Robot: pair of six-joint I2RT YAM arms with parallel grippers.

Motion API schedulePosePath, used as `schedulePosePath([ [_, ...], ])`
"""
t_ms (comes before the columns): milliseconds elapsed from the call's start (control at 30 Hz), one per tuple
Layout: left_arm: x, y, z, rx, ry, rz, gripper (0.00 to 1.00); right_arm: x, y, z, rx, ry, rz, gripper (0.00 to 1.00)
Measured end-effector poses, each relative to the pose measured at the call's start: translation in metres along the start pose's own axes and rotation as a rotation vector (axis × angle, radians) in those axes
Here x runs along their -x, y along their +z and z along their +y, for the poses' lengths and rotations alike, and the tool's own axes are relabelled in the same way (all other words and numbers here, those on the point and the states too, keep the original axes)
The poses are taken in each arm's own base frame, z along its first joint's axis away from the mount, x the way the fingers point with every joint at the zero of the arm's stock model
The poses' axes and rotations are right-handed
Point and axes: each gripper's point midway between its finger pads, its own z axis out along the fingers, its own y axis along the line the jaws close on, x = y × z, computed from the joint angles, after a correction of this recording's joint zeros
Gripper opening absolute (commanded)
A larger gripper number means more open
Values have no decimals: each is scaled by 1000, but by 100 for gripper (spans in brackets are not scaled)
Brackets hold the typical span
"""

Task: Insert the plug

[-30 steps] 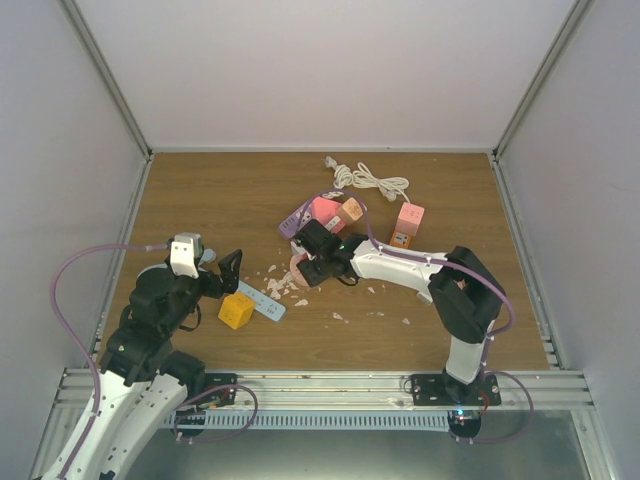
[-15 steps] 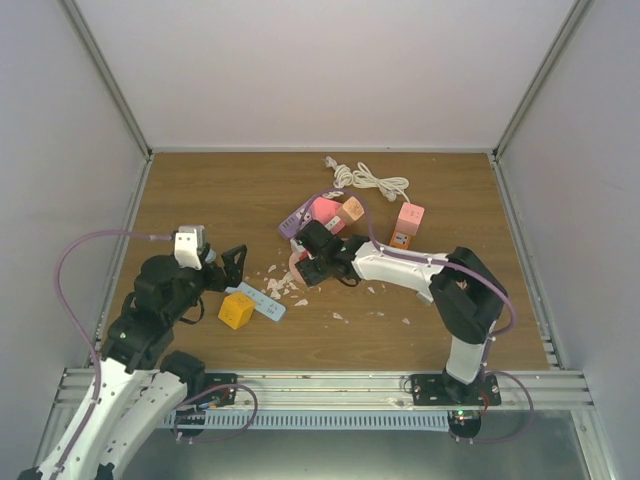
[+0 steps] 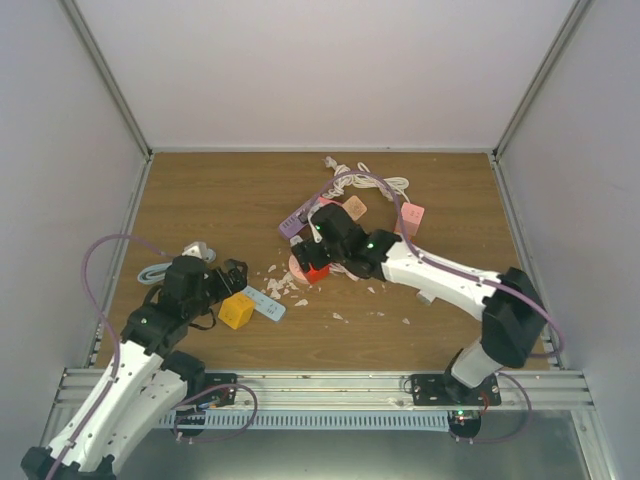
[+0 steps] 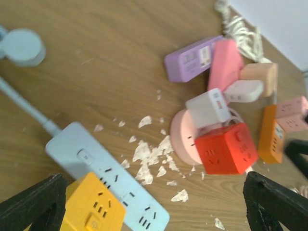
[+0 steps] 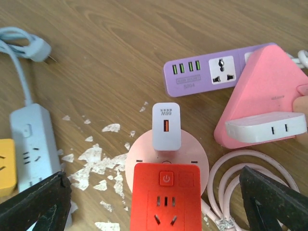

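Observation:
A red cube socket (image 5: 166, 197) sits on a round pink socket (image 5: 139, 154), which also carries a white charger (image 5: 166, 126). My right gripper (image 5: 154, 202) is open above them, with the red cube between its wide-apart fingers and untouched. In the top view this gripper (image 3: 318, 262) hovers over the red cube (image 3: 318, 272). My left gripper (image 4: 154, 207) is open and empty above a light blue power strip (image 4: 96, 168) and a yellow cube socket (image 4: 91, 207). The strip's round blue plug (image 4: 21, 46) lies loose on the wood to the left. In the top view the left gripper (image 3: 232, 272) is just behind the yellow cube (image 3: 236, 310).
A purple strip (image 5: 207, 72), a pink triangular socket (image 5: 262, 91) with a white adapter (image 5: 264, 126), a pink cable (image 5: 236, 187) and a coiled white cable (image 3: 360, 180) crowd the back centre. An orange socket (image 4: 269, 134) lies to the right. White flakes (image 4: 149, 159) litter the wood.
My right gripper has pulled back a little and its arm has swung out to the right, uncovering the red cube. My left arm has dropped lower, its gripper closer to the yellow cube.

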Motion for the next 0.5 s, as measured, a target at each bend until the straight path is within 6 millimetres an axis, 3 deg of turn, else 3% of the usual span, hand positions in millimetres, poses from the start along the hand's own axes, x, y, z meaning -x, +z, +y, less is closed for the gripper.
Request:
schedulePosePath([
  [200, -29, 21, 35, 157, -141, 99, 99, -2, -30, 4, 76, 52, -102, 96],
  [333, -55, 28, 60, 266, -205, 182, 99, -12, -37, 11, 142, 94, -126, 96],
  [500, -68, 22, 79, 377, -296, 207, 99, -18, -36, 17, 184, 131, -133, 96],
])
